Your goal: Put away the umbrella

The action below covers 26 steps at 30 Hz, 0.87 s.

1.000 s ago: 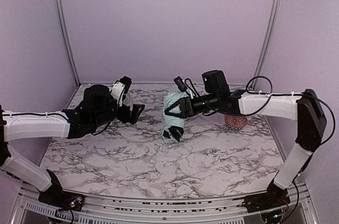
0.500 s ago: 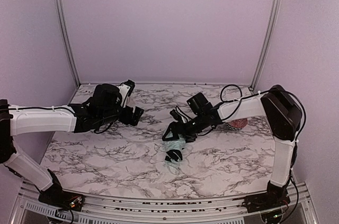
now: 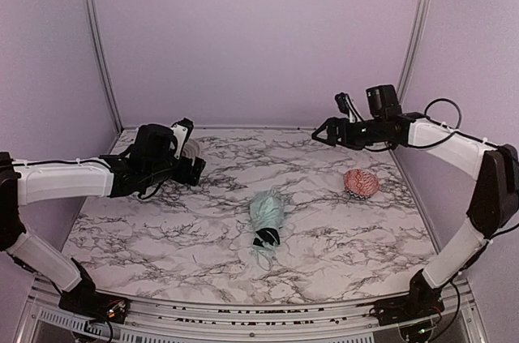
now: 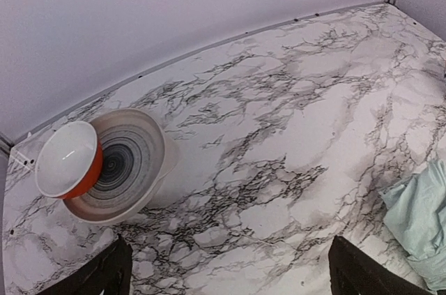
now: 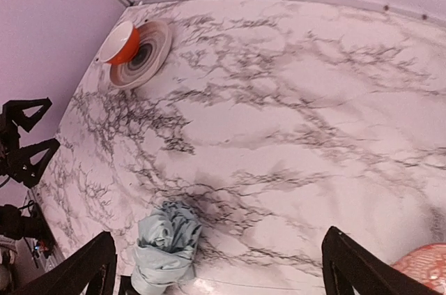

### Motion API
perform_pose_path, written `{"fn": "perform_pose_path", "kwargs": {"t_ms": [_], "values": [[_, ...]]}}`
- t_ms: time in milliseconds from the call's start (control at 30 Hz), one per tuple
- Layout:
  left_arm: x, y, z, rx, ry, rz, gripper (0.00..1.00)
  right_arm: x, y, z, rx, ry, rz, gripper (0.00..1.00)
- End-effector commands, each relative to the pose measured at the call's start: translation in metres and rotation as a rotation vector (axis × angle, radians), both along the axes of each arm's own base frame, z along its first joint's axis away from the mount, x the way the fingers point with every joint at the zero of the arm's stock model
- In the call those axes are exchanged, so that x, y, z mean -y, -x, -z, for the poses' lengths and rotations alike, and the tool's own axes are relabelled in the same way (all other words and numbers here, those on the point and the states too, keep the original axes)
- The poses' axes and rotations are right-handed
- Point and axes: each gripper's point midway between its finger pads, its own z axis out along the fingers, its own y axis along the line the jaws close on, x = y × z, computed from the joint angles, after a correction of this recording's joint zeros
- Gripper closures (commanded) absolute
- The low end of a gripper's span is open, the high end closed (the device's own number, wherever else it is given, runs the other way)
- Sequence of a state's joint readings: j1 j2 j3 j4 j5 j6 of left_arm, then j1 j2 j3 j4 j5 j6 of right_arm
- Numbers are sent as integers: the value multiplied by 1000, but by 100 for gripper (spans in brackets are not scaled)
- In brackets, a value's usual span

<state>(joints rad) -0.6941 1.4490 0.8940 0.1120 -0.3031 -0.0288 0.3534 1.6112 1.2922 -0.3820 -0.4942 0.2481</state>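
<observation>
My right claw (image 3: 321, 131) hangs spread and empty (left claw (image 4: 230, 270) too). The folded mint-green fabric umbrella (image 3: 266, 215) lies free on the marble table (image 3: 162, 237). Next, probably, pulling both arms back.

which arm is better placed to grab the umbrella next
Probably left: the left hand, open, hangs well above the table near the umbrella. The right hand, also open, is raised high by the back wall, farther off.

Left hand (image 3: 195, 169), right hand (image 3: 321, 134), both agape.
</observation>
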Motion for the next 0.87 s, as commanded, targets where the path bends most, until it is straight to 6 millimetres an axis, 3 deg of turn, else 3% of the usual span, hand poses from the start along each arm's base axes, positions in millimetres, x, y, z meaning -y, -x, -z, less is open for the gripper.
{"fn": "perform_pose_path", "kwargs": {"t_ms": [0,67,167,300,467,567,667,833], "values": [[-61,-29,-11,76,14,-177,1,96,-27,-29,183,68,202,0],[-98,-38,-13,110,43,-289,1,137,-31,-46,300,48,295,0],[-144,-40,-9,153,54,-407,1,184,-21,-62,457,29,409,0],[-185,-33,9,168,38,-486,1,217,-1,-69,637,110,561,0],[-237,-12,12,269,61,-645,1,240,25,-49,642,89,738,0],[-251,0,5,375,105,-696,1,258,40,-36,650,90,859,0],[-253,5,15,385,104,-696,1,277,49,-17,638,131,969,0],[-266,24,25,425,129,-761,1,281,55,4,608,180,978,0]]}}
